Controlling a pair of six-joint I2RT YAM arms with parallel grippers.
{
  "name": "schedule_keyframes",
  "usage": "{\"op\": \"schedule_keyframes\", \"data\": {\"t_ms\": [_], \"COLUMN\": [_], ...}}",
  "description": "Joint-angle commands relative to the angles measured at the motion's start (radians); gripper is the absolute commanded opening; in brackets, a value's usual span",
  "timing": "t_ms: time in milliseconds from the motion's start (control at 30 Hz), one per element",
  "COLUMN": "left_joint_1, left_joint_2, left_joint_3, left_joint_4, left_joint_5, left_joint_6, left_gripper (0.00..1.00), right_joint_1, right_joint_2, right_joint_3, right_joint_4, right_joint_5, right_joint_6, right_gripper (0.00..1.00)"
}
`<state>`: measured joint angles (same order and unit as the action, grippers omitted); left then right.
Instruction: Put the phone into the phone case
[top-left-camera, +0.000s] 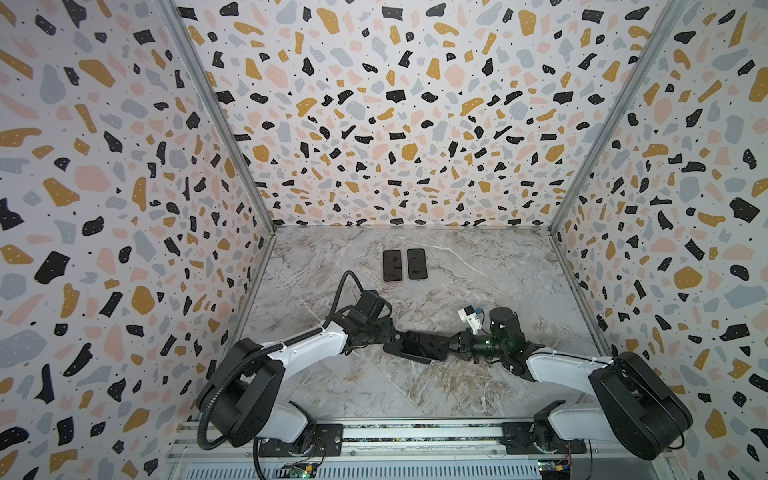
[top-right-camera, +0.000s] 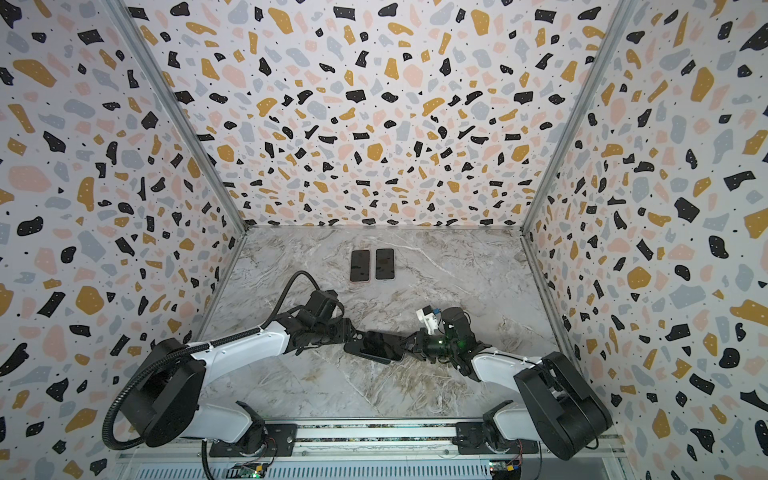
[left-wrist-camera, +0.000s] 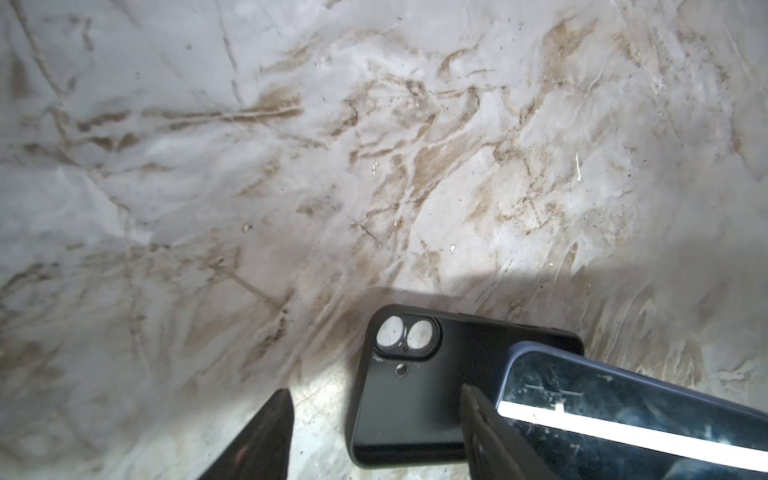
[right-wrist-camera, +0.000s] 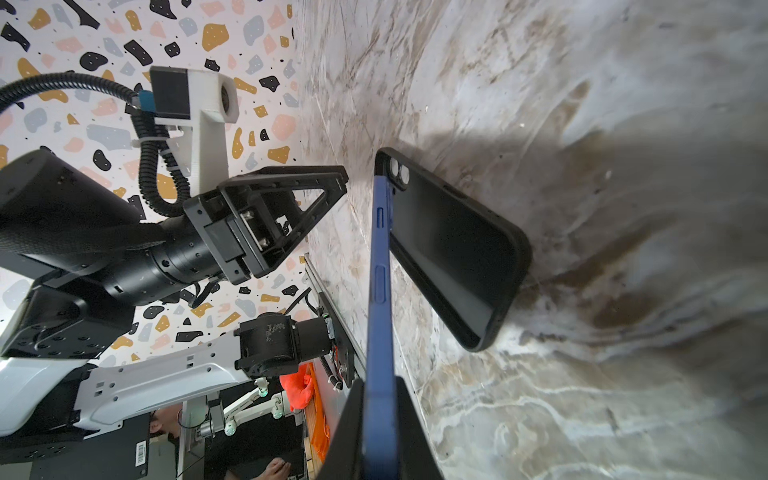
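Right wrist view: right claw (right-wrist-camera: 380, 419) is clamped on one short end of the blue phone (right-wrist-camera: 380, 249), seen edge-on. Black phone case (right-wrist-camera: 453, 249) lies flat on the table (top-left-camera: 498, 270), near-centre between the two arms. Long axes of phone and case run roughly the same line, claw to claw, but the phone is tilted. Held end is raised, far end is down by the camera-cutout end of the case. Looks like contact there, can't confirm. Not seated. Left wrist view: left claw (left-wrist-camera: 374, 399) is wide, jaws apart over the cutout end, gripping nothing. My read: right arm owns the move and needs to lay the held end down into the case. Left is nearest to brace the case so it doesn't skate. Far side of the table: two more phones (top-left-camera: 392, 266) side by side, well apart from the work.
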<state>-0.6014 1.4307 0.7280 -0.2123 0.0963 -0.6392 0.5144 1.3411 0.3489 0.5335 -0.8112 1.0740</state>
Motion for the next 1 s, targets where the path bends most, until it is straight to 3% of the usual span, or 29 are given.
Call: {"op": "schedule_keyframes", "data": {"t_ms": [0, 967], "left_joint_1": [0.012, 0.023], "left_joint_2": [-0.009, 0.044], "left_joint_3": [-0.015, -0.033], "left_joint_4": [0.039, 0.096], "left_joint_5": [0.040, 0.086], "left_joint_6": [0.013, -0.004], "left_gripper": [0.66, 0.69], "right_joint_1": [0.012, 0.043], "right_joint_2": [0.014, 0.143], "right_joint_3": [0.048, 0.097], "right_joint_4": [0.088, 0.075], "right_joint_5": [-0.019, -0.012], "right_joint_6": [0.004, -0.029], "right_gripper": [0.00, 0.00]}}
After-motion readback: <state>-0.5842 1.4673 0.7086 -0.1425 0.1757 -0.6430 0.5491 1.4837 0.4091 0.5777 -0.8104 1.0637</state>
